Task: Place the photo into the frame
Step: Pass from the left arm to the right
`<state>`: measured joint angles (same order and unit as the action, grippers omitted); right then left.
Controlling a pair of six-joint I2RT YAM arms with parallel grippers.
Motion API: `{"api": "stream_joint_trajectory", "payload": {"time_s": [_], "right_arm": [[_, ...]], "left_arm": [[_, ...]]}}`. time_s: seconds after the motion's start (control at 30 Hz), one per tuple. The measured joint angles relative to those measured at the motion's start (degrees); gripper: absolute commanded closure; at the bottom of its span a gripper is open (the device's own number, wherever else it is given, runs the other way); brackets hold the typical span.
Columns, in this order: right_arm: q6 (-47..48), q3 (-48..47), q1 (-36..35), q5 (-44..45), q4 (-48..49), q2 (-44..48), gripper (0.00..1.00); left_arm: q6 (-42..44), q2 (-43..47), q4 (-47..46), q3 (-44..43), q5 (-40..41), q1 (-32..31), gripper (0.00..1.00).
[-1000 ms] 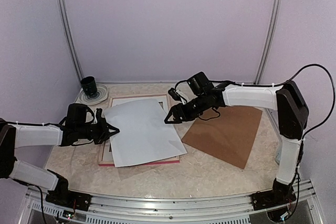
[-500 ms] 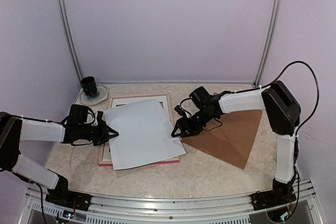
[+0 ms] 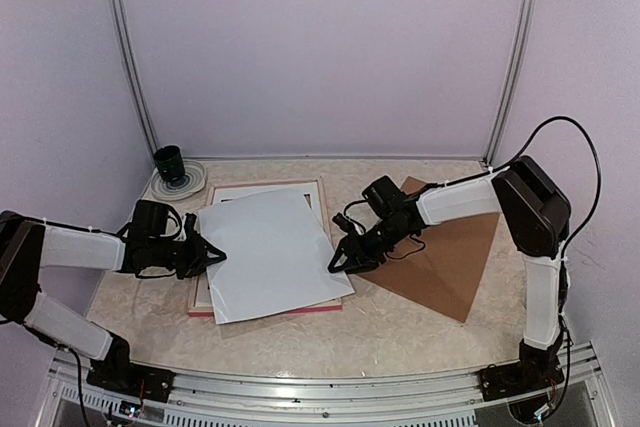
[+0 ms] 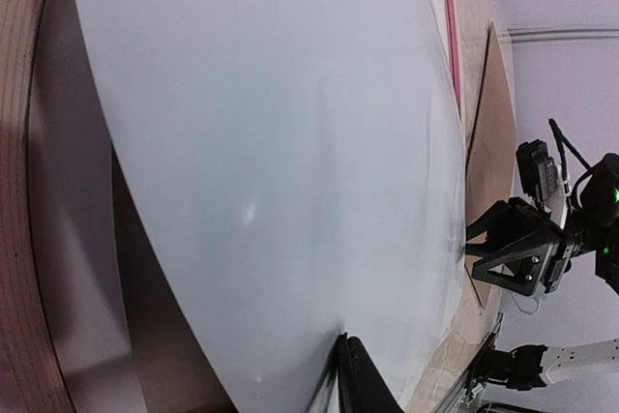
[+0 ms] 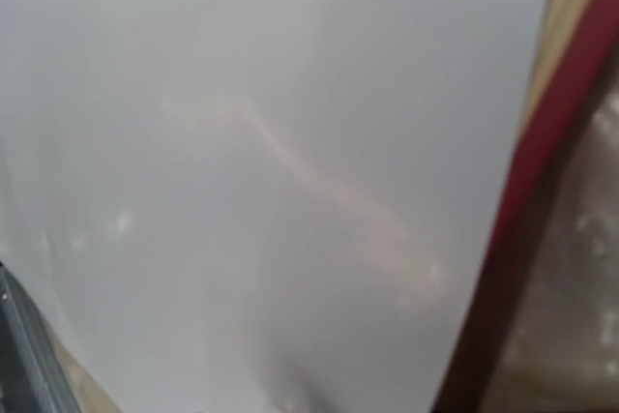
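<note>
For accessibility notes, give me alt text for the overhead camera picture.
A blank white rectangular paper sheet lies skewed across a thin pink-red picture frame, the left gripper at its left edge, the right gripper at its right edge. A flat brown board lies to the right.

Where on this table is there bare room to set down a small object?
Bare: the near strip of table between the frame and the arms' bases. Crowded: the middle, where the white sheet overlies the frame beside the brown board; the cup fills the far-left corner.
</note>
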<state>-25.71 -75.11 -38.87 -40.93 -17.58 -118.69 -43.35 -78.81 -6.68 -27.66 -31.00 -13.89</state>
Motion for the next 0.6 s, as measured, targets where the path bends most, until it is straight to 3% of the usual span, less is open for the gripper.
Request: {"api": "stream_joint_trajectory", "payload": {"time_s": [0.2,0.6], "right_arm": [[-1.3,1.4,0.4,-2.3,1.3,0.0,0.69],[-5.2,4.4,1.8,-6.4,5.4,0.2,0.85]], "left_arm": [[0.0,0.0,0.1,0.0,0.5,0.0,0.81],[0.1,-1.1,0.1,0.1,1.3,0.0,0.74]]}}
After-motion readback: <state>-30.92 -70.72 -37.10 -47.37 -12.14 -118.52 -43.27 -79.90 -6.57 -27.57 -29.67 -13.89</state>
